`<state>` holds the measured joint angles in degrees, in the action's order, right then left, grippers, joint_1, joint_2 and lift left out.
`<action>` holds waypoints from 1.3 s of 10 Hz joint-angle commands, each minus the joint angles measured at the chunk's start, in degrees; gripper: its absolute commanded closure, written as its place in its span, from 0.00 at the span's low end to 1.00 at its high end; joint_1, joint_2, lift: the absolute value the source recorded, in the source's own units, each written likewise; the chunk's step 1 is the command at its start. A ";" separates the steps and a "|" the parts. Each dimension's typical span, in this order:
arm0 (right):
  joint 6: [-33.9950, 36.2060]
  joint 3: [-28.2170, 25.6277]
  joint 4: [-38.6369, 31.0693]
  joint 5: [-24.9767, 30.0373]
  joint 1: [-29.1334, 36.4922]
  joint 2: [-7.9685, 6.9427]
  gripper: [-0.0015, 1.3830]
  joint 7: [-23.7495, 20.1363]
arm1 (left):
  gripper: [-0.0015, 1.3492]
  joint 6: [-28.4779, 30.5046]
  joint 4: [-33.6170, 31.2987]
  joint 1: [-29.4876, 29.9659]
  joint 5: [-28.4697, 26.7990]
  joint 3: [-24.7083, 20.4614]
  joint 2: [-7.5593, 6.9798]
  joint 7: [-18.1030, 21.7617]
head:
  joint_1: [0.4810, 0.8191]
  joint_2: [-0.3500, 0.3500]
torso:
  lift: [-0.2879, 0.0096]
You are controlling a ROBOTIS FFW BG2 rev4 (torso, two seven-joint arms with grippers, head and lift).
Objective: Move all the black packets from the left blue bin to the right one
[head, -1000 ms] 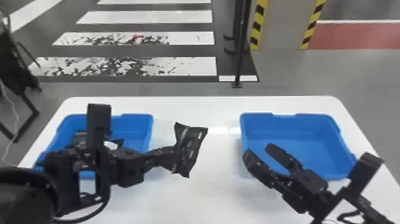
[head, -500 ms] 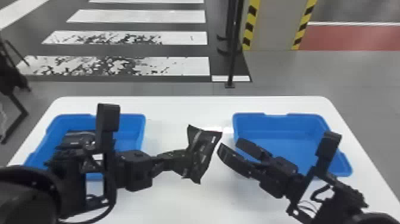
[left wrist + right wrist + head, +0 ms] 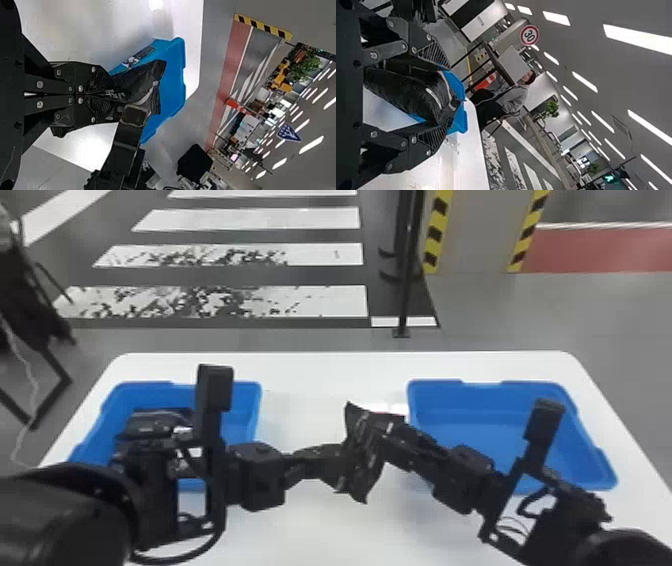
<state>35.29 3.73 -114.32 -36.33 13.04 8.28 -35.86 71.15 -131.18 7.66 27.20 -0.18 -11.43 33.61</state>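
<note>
Black packet pinched in left jaws over table; right jaws partly open around it. Step: handover, apparently. Next: close right jaws, release left, carry to right blue bin

Bright ceiling lights — white glare on the tabletop

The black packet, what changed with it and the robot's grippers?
The left gripper carried the packet right; the right gripper moved left, its open fingers now around it. The left gripper still pinches it, and the bins stayed put.
</note>
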 commanded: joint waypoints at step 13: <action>-5.06 -12.07 17.36 5.94 -11.92 2.70 0.93 0.88 | 0.10 -14.91 -0.09 14.70 8.68 -16.84 4.31 -1.53 | 0.63 0.45 | 0.50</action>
<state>30.35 -7.44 -98.13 -30.97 1.66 10.85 -34.94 56.37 -131.05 21.82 35.93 -15.74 -7.31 32.04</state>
